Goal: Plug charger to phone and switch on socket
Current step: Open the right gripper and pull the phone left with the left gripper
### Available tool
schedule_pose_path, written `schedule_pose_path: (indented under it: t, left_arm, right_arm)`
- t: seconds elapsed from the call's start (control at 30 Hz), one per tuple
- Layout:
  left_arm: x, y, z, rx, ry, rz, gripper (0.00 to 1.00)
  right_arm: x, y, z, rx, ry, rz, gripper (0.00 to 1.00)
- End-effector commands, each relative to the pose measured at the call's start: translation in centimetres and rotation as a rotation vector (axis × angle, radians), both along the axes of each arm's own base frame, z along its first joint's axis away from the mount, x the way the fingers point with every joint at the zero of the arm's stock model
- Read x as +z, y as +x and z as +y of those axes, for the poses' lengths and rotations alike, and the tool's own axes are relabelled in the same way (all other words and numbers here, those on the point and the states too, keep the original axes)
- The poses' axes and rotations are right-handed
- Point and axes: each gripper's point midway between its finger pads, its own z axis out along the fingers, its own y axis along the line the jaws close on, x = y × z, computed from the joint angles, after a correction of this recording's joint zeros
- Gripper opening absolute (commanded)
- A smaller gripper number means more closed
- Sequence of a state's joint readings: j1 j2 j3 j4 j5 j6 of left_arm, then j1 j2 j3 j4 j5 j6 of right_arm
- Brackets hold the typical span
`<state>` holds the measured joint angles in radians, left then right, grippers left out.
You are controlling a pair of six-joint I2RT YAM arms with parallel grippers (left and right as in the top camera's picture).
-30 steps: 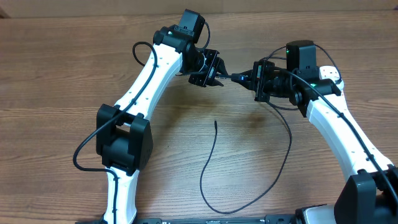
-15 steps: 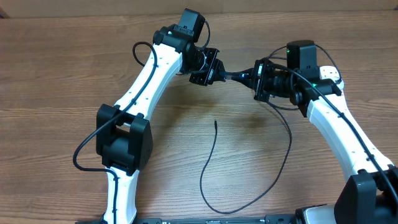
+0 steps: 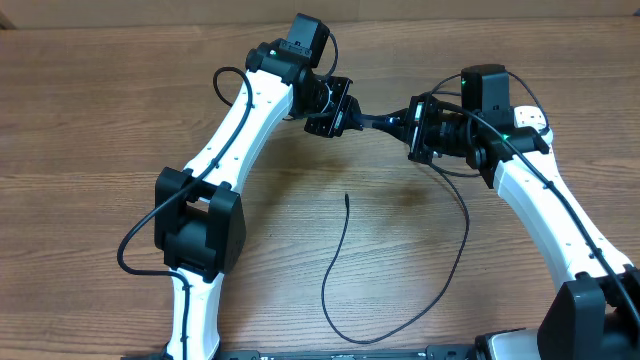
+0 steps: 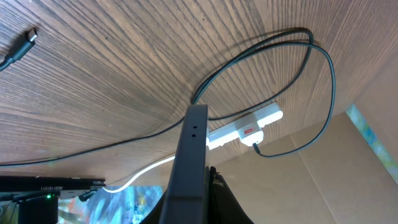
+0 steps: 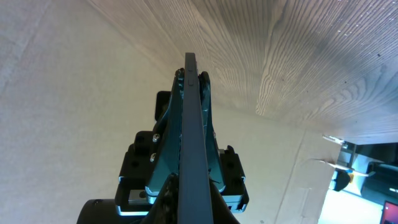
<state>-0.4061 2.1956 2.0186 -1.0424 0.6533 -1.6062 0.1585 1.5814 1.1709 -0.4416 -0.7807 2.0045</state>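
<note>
Fingers of both arms pinch the phone, which hangs in mid-air above the far middle of the counter (image 3: pixel 100 130). In the overhead view the left fingers (image 3: pixel 350 117) and the right fingers (image 3: pixel 413 122) point at each other, with the phone (image 3: pixel 378 122) bridging them as a thin dark bar seen edge-on. Each wrist view shows the same slim dark edge running straight out from its own fingers, pressed onto the flat faces. Holding it from both ends looks like a handover or a regrip, probably to turn the charging port toward a free hand. The charger (image 3: pixel 324 290) lies untouched on the counter, a long black cable looping from the centre toward the near edge, and its small connector tip (image 4: pixel 28 38) is bare and well apart from the phone. The socket (image 4: pixel 245 127), a white strip with a red switch, sits at the counter's far right with a black cable running up to it. Nothing is plugged into the phone yet.
</note>
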Motion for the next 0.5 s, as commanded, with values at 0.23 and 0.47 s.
schedule_pose_path:
  t: [0.23,0.47]
  left_arm:
    - [0.48,-0.2,-0.28,-0.075,0.006,-0.066,0.04]
    - [0.49,-0.21,-0.3,-0.09,0.006,-0.078,0.05]
  right_arm:
    - [1.43,0.32,0.46,0.077,-0.032,-0.14,0.14]
    - [1.37,0.4,0.38,0.072,-0.037,-0.14,0.27]
